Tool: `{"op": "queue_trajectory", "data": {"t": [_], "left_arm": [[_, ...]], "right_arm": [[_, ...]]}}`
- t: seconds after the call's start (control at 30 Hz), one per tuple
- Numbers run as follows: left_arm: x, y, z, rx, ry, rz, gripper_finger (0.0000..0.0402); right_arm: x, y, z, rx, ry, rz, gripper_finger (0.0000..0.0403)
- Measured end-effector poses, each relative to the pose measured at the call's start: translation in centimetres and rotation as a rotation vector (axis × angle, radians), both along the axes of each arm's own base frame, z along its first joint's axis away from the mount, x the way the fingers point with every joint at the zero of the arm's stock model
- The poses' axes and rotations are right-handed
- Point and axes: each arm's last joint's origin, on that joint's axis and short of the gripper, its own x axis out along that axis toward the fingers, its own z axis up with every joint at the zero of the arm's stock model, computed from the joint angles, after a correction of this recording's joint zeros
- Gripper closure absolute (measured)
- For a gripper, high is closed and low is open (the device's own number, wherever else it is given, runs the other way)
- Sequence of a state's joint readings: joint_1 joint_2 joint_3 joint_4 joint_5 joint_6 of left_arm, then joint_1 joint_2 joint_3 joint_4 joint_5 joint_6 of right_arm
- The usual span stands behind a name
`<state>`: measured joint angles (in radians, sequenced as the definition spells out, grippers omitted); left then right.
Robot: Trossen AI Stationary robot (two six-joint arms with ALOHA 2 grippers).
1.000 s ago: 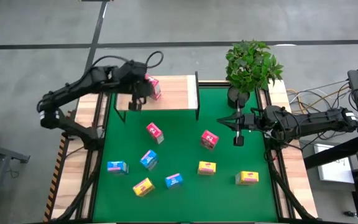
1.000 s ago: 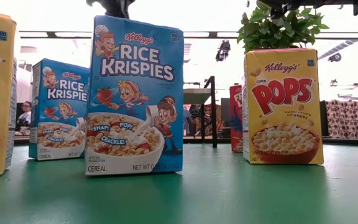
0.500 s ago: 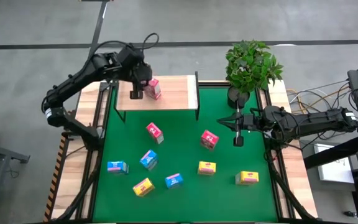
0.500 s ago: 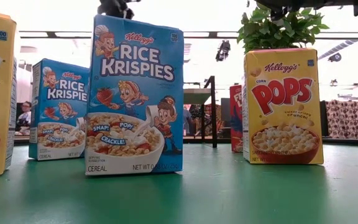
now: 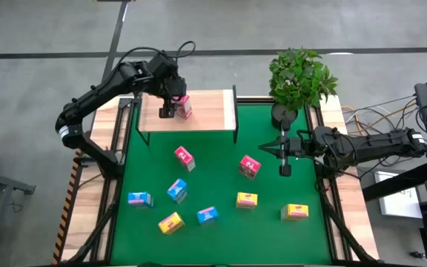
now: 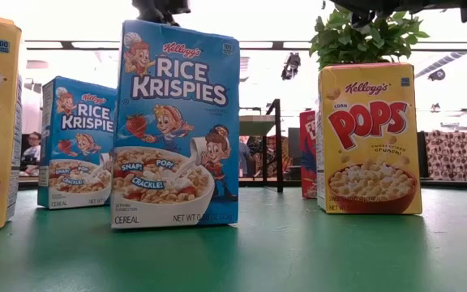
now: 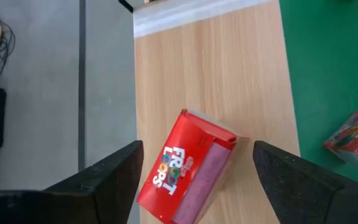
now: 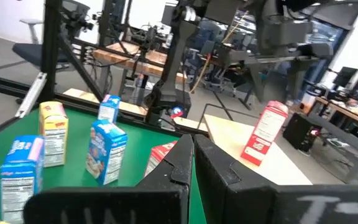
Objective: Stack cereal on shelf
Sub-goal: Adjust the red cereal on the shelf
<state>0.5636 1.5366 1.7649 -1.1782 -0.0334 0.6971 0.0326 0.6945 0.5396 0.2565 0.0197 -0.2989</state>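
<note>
**Left arm moved in on the box on the shelf**

Since a second earlier, the left arm had swung toward 12 o'clock and opened its gripper beside the pink-red box [image 5: 184, 106] on the shelf [image 5: 206, 115]. The box rested alone on the pale wooden board, at about 10 o'clock of the table. The left gripper [image 5: 169, 111] hung just beside the box on its 9 o'clock side, the arm bent in a long arc from its base at the table's 9 o'clock edge. In the left wrist view the gripper [image 7: 197, 171] had its fingers spread wide, one on each side of the box [image 7: 185, 168] and clear of it; the box showed a glossy red printed face and a duller pink side panel against the smooth wood grain.

The right arm had not moved. It reached in level from 3 o'clock, and the right gripper [image 5: 284, 154] pointed toward the mat's middle with its dark fingers [image 8: 179, 165] pressed together on nothing.

Eight more small cardboard boxes lay scattered on the green mat [image 5: 273, 237]: two pink-red [image 5: 184, 157], three blue [image 5: 177, 190] and three yellow [image 5: 295, 212]. A leafy potted plant [image 5: 301, 76] stood at 1 o'clock. Thin black posts rose at the shelf's corners.
</note>
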Motion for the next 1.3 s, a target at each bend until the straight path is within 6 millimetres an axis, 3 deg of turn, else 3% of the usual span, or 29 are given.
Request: {"op": "queue_trajectory", "data": {"t": [0.37,0.67,1.07,1.3], "left_arm": [[0.2,2.2,-1.5,-0.056,0.036,0.041,0.0125],[0.7,2.7,-2.3,-0.09,0.057,0.033,0.0129],[0.4,2.5,-2.1,-0.083,0.064,0.019,0.021],[0.4,2.6,-2.1,-0.072,0.071,0.021,0.0234]], "right_arm": [[0.0,0.0,-0.2,-0.005,0.017,0.002,0.0394],[0.0,0.0,-0.2,-0.006,0.019,0.002,0.0394],[0.0,0.0,-0.2,-0.001,0.019,0.002,0.0394],[0.0,0.0,-0.2,0.003,0.019,0.002,0.0394]]}}
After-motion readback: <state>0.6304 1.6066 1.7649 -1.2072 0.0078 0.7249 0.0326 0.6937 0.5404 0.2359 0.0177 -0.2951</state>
